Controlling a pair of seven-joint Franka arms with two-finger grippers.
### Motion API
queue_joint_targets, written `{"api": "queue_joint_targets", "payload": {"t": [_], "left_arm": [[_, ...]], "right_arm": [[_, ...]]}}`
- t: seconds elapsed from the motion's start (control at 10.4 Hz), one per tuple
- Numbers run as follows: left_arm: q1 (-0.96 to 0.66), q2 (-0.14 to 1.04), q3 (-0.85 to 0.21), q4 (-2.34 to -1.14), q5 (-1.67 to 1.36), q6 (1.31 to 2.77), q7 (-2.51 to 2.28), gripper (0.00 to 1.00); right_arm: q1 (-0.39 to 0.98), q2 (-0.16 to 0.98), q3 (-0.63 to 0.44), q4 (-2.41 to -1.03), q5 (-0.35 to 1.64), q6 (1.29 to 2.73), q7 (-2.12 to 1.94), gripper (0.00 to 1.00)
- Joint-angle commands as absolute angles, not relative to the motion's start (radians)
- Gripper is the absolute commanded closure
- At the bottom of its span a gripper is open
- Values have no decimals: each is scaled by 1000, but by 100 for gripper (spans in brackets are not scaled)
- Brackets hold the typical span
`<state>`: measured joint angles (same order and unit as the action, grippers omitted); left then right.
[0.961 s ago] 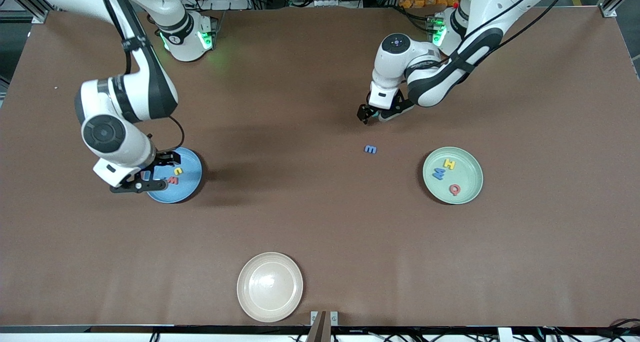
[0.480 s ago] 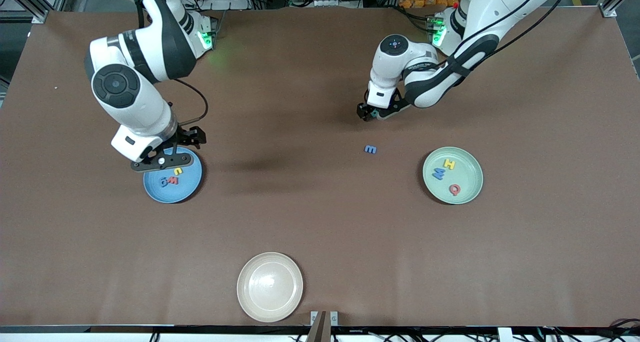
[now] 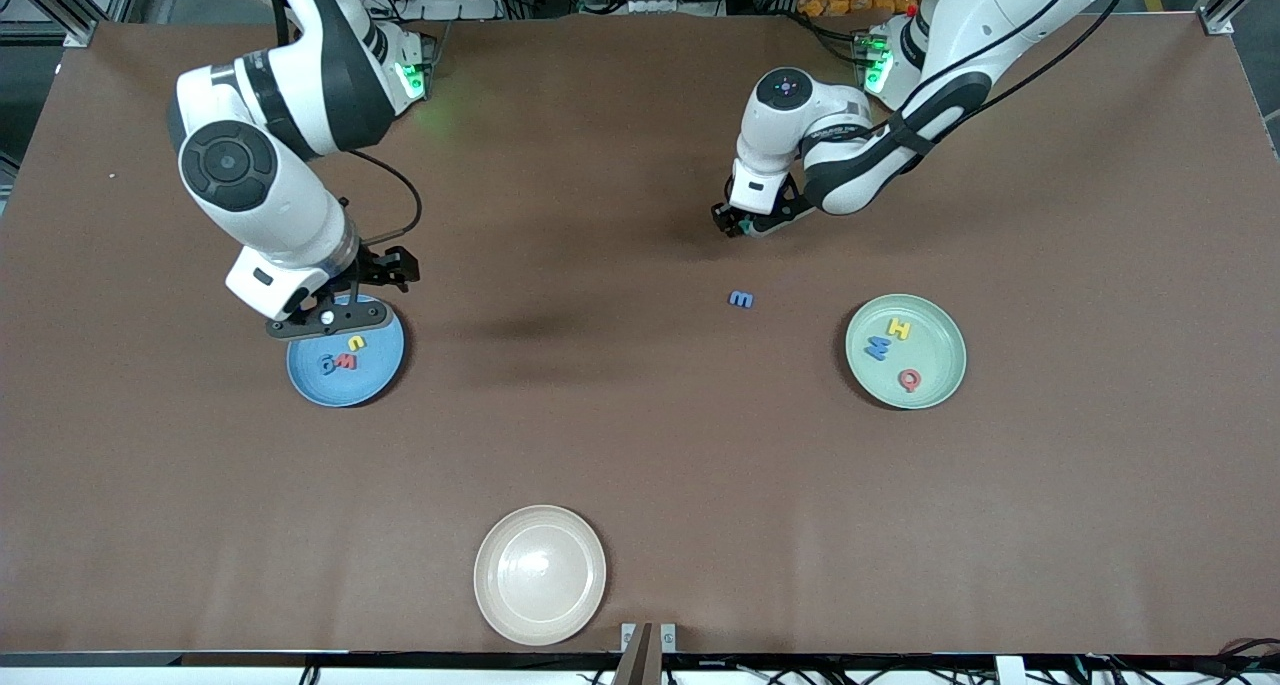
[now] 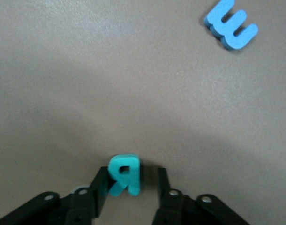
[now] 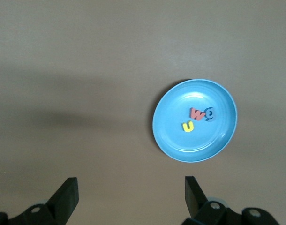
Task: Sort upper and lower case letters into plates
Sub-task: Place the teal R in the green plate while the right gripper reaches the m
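My left gripper is low over the table, open around a teal R that touches one finger, with a gap to the other. A loose blue m lies nearer the front camera and also shows in the left wrist view. My right gripper hangs open and empty by the blue plate. That plate holds a yellow u, red w and blue g. The mint plate holds a yellow H, blue M and red Q.
A glossy cream plate sits empty near the table's front edge. The brown table is bare between the plates but for the blue m and teal R. Cables and the arm bases line the robots' edge.
My right gripper rose off the blue plate and drew back toward its base, leaving the blue g in the plate. My left gripper shifted slightly toward the bases.
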<state>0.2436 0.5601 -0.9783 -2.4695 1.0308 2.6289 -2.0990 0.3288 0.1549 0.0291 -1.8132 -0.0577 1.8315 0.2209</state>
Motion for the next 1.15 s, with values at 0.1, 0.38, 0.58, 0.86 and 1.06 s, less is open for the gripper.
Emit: {"api": "queue_joint_targets", "payload": {"t": [0.1, 0.38, 0.58, 0.86, 1.06], "left_arm": [[238, 561, -979, -2471, 1065, 2634, -2163, 100], [291, 548, -979, -2464, 1065, 2632, -2151, 100], [351, 531, -985, -2462, 1065, 2632, -2119, 100], [496, 518, -1057, -2462, 1057, 2628, -2068, 100], [604, 522, -1126, -2462, 1054, 2620, -2027, 100]], "right_arm": [[417, 207, 47, -1743, 21, 1838, 441, 0], [455, 267, 129, -1723, 18, 1960, 687, 0], [491, 305, 140, -1723, 14, 2020, 783, 0], [587, 427, 158, -1651, -18, 2124, 999, 0], [655, 552, 158, -1531, -118, 2125, 1211, 0]]}}
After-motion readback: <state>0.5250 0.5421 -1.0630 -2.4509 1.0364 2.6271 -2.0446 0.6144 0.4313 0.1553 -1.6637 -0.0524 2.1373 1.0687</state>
